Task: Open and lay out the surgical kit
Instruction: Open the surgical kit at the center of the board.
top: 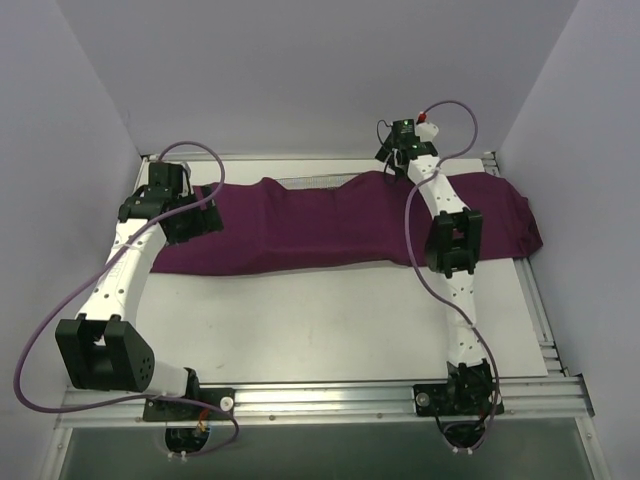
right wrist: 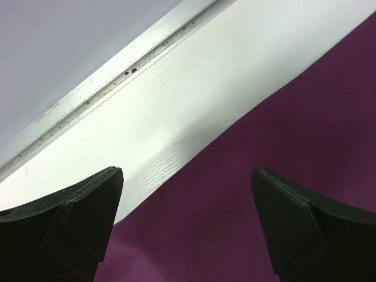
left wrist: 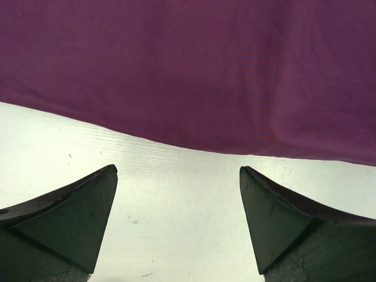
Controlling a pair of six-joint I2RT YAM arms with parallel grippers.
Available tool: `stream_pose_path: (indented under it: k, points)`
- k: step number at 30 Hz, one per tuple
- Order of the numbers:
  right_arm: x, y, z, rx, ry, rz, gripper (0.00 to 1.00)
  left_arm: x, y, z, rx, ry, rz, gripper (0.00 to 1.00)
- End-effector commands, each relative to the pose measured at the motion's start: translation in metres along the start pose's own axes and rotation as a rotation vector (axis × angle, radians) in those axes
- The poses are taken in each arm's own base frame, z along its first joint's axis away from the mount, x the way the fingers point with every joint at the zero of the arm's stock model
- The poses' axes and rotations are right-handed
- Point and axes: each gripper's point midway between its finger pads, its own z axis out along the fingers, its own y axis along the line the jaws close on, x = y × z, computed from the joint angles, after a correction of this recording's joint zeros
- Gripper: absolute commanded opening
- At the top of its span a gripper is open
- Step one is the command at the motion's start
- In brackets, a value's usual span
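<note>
The dark purple cloth wrap lies spread in a long band across the back of the table. A thin strip of the silver mesh tray shows at its far edge; the rest of the tray and the steel instruments are hidden. My left gripper is at the cloth's left end. In the left wrist view it is open and empty over bare table, just short of the cloth's edge. My right gripper is at the cloth's far edge. In the right wrist view it is open and empty above the cloth.
The white table top is bordered by aluminium rails at the back, at the right and at the front. Grey walls close in the left, back and right sides. Purple cables loop off both arms.
</note>
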Motion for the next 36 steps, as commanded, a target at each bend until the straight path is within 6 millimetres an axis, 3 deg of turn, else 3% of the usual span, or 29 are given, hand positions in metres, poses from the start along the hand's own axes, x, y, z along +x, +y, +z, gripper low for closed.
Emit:
stream_pose_path:
  k: [1,9,11,16,21,22,26,36]
  points:
    - [0.007,0.012,0.008,-0.019,-0.011,-0.001,0.94,-0.019,-0.012,-0.007,0.048,-0.069,0.013,0.94]
    - [0.022,0.018,0.014,-0.035,0.015,-0.002,0.87,-0.02,-0.011,-0.004,0.045,-0.067,0.019,0.94]
    - [0.02,0.019,0.014,-0.035,0.007,-0.003,0.81,-0.02,-0.011,-0.003,0.043,-0.064,0.02,0.94]
    - [0.009,0.021,0.008,-0.032,-0.025,0.001,0.53,-0.023,-0.012,-0.002,0.045,-0.07,0.024,0.94]
    - [-0.002,0.022,0.0,-0.03,-0.054,0.001,0.35,-0.023,-0.012,-0.002,0.045,-0.067,0.025,0.94]
    - [-0.002,0.021,-0.001,-0.028,-0.051,-0.001,0.28,-0.023,-0.012,-0.002,0.045,-0.067,0.025,0.94]
    - [-0.01,0.023,-0.008,-0.036,-0.065,0.006,0.21,-0.017,-0.014,-0.004,0.062,-0.051,0.029,0.94]
    - [-0.036,0.033,-0.032,-0.082,-0.097,0.022,0.02,-0.006,0.005,-0.007,-0.036,-0.006,-0.033,0.94]
